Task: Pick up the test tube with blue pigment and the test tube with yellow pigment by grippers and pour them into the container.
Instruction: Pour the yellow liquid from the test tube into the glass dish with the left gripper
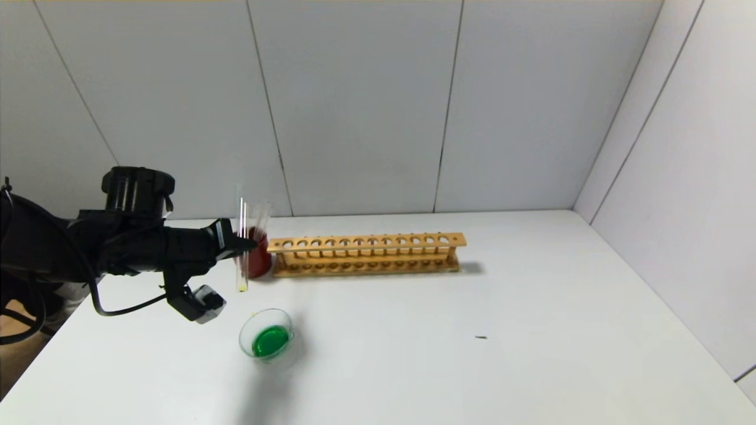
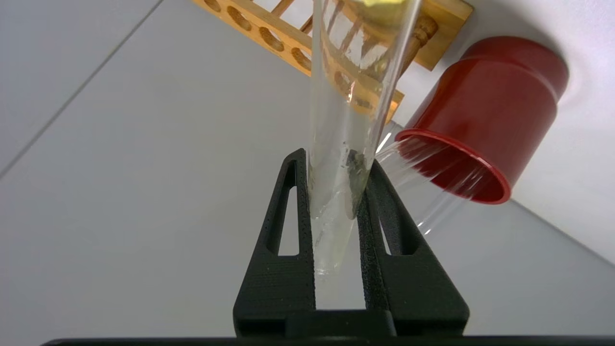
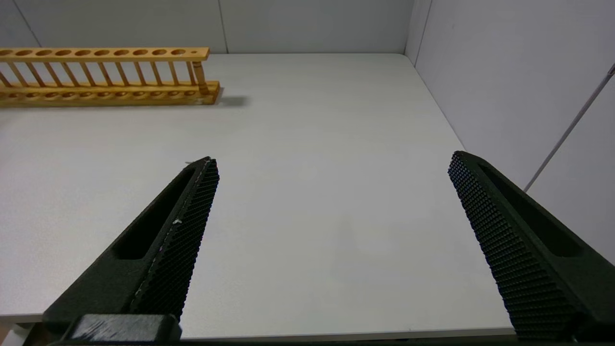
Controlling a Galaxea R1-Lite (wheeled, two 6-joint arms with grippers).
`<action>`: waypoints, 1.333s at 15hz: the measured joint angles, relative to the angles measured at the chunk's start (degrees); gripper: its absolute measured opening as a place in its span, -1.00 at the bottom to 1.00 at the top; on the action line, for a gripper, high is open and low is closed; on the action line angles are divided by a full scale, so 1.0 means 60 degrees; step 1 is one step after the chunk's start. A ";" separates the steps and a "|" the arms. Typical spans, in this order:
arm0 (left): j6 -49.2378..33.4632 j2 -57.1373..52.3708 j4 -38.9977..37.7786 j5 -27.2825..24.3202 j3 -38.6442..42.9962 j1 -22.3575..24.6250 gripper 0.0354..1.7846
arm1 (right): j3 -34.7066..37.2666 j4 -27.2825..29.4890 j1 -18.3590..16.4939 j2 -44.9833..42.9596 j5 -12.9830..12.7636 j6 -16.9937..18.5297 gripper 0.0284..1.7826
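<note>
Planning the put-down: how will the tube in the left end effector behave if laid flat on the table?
The test tube with yellow pigment looks round and smooth, so it would probably roll. Thin clear glass, likely fragile. The left end effector grips it near the middle.

We see bright, even light from overhead. The wooden rack [image 1: 366, 255] throws a short soft shadow to its right on the white table [image 1: 472, 330]. In the left wrist view, glare streaks the glass tube [image 2: 343, 144], whose near end blurs out of focus.
</note>
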 joint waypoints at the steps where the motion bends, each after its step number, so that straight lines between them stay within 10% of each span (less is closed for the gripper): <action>1: 0.0069 -0.0022 0.0002 -0.0008 0.0041 -0.0014 -0.68 | 0.0000 0.0000 0.0000 0.0000 -0.0004 0.0000 0.96; 20: 0.0650 -0.0693 -0.1447 -0.0504 0.0642 -0.0051 -0.68 | 0.0000 0.0000 0.0000 0.0000 -0.0004 0.0000 0.96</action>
